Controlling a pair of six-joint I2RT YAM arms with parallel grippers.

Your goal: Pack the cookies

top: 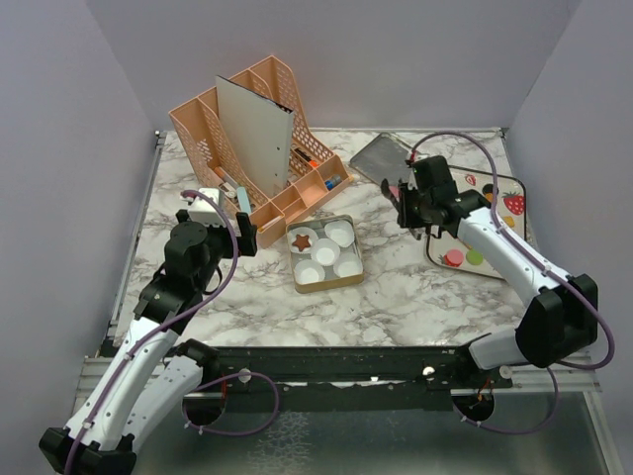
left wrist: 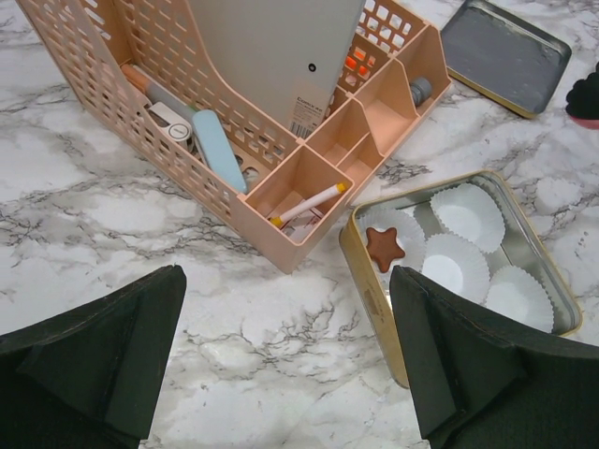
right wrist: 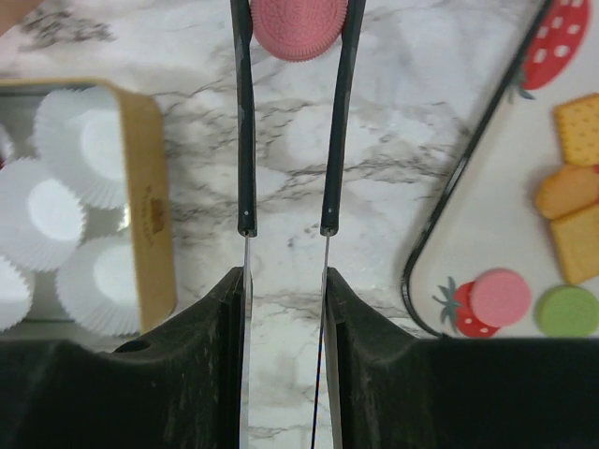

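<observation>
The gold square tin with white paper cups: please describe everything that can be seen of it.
The gold square tin is a shallow, open metal box with rounded corners. It lies flat on the white marbled table, close before the pink plastic organiser, seemingly with a small gap. Inside stand five white pleated paper cups; the far left one holds a brown star cookie, the others are empty. No lid is on it.
</observation>
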